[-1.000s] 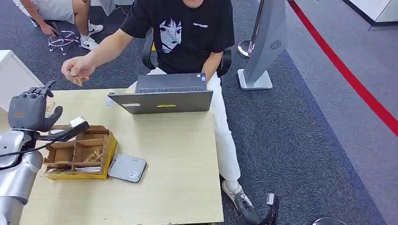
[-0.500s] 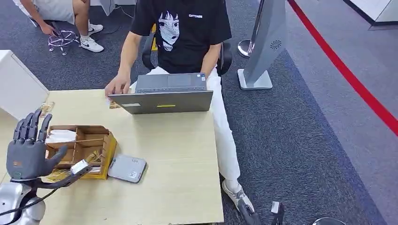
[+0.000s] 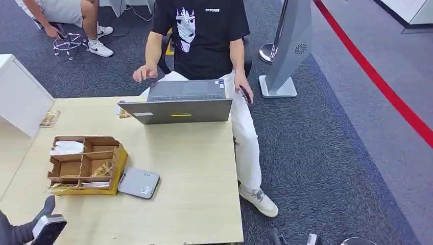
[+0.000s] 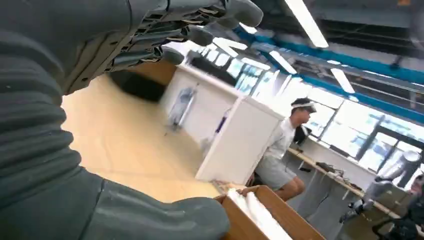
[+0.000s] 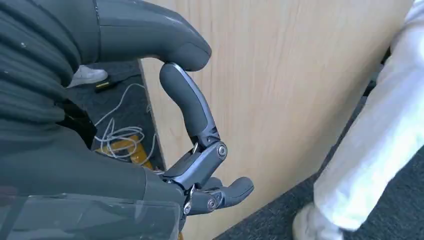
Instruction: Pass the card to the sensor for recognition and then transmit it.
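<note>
A small card point(image 3: 124, 113) lies on the table beside the laptop's left corner, and another card point(image 3: 49, 118) lies near the table's far left edge. The flat grey sensor point(image 3: 139, 182) sits beside the wooden card box point(image 3: 84, 163). My left hand point(image 3: 23, 232) is low at the table's near left corner, well short of the box. In the left wrist view this hand point(image 4: 75, 100) has its fingers spread and holds nothing. My right hand point(image 5: 125, 150) hangs beside the table's side panel point(image 5: 280, 75), fingers curled towards the thumb, holding nothing.
A person in a black shirt point(image 3: 204, 35) sits behind the open laptop point(image 3: 178, 104), one hand raised, a dark object in the other. A white cabinet point(image 3: 18, 94) stands at the left. A grey stand point(image 3: 288, 46) rises on the carpet to the right.
My left hand has dropped from above the box to the near left corner. The person took a card, laid it by the laptop and drew the arm back.
</note>
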Controlling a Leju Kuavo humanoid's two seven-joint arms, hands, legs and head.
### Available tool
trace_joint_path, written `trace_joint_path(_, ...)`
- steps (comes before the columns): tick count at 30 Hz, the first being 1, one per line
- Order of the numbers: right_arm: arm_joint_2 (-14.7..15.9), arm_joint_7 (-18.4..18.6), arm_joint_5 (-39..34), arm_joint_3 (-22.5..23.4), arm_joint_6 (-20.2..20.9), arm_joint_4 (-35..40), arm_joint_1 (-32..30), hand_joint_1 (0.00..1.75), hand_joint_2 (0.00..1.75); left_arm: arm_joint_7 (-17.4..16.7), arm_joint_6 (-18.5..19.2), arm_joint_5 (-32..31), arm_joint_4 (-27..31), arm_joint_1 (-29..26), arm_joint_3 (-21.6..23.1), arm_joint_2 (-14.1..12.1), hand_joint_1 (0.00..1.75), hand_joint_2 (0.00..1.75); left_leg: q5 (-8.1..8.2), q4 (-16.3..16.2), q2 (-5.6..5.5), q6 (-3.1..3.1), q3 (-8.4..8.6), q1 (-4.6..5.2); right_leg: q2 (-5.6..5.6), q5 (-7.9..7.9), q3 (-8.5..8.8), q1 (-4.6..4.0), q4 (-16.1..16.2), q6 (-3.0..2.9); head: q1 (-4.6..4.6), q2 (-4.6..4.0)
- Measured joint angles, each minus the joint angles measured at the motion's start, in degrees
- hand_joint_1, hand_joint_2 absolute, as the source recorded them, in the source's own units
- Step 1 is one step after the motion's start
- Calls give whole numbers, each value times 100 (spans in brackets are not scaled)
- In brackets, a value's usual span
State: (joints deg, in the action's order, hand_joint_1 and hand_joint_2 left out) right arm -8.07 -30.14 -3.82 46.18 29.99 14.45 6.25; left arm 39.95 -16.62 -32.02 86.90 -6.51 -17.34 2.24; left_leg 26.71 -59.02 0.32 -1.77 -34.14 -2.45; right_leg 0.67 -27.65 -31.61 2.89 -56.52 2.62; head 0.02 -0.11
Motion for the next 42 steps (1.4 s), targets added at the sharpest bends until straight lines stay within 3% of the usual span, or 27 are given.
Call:
trace_joint_path(5,15,-53,7,85,4,0,-63,0,175,0,745,1582,-123,15,-843,115,0,175,0,0,-2,0,1,0,-1,0,1,-1,0,0,0,0)
trace_joint_path(7,22,-53,15,120,13,0,-68,0,175,2,1308,2093,-396,106,-1145,112,0,175,0,1,-7,0,-2,0,-5,-1,4,0,0,0,0,0)
trace_joint_path(11,31,-33,127,166,39,2,-67,0,175,2,2568,2864,-1566,454,-2190,36,0,175,0,3,-3,0,5,-1,-1,-2,5,-1,-1,-1,0,0)
trace_joint_path(14,44,-4,197,210,35,2,-65,0,175,2,2883,2944,-2505,570,-2815,-121,0,175,0,3,-6,0,5,0,-4,-7,4,-1,0,-3,-9,0)
trace_joint_path(17,46,61,216,234,0,4,-24,0,175,2,2975,3080,-3600,772,-3250,-337,0,175,1,3,-18,0,3,-1,-19,-10,13,-2,-1,-5,4,0)
trace_joint_path(25,46,92,306,241,-35,7,30,0,175,4,3030,3021,-5269,865,-3935,-550,0,175,2,3,-18,-1,4,0,-20,-11,11,0,1,-7,4,0)
trace_joint_path(31,48,124,306,241,-35,9,43,0,175,4,3017,3014,-5786,904,-4099,-633,0,175,1,3,-19,-1,5,-1,-20,-11,11,-1,0,-7,2,0)
trace_joint_path(36,48,166,319,241,-39,9,72,0,175,-20,2761,3023,-6249,992,-4285,-692,0,175,1,3,-19,-1,5,0,-20,-11,12,-1,0,-7,0,0)
trace_joint_path(42,48,188,407,241,-37,9,119,0,175,-466,2304,2951,-6629,1027,-4427,-692,0,175,1,3,-20,-1,5,0,-20,-11,11,-1,0,-7,0,0)
